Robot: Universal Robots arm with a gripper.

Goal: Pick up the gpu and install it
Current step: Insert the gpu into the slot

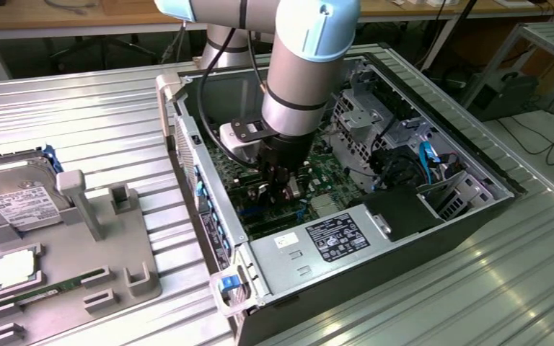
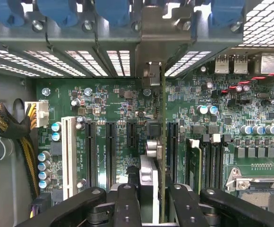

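I have the gripper (image 2: pixel 149 201) down inside the open computer case (image 1: pixel 469 162), its black fingers (image 2: pixel 127 203) drawn narrow and pinching the gpu (image 2: pixel 162 142) by its upper edge. In the wrist view the card shows edge-on: a thin dark strip running straight away from the gripper toward the rear wall of the case. Its silver metal bracket (image 2: pixel 152 75) at the far end stands against the perforated slot covers (image 2: pixel 87 59). So the card's long axis runs parallel to the black expansion slots (image 2: pixel 109 151) on the green motherboard (image 2: pixel 222 118). As best I can judge, it hangs directly over one of them, though I cannot tell whether its edge is seated yet.

In the exterior view the arm (image 1: pixel 301 79) drops in from about 12 o'clock and the gripper sits near the case's centre. Off at 9 o'clock, on the ribbed metal table (image 1: pixel 94 122), a grey parts tray (image 1: pixel 123 252) carries a silver hard drive (image 1: pixel 17 198) and a narrow green memory stick (image 1: pixel 41 293).
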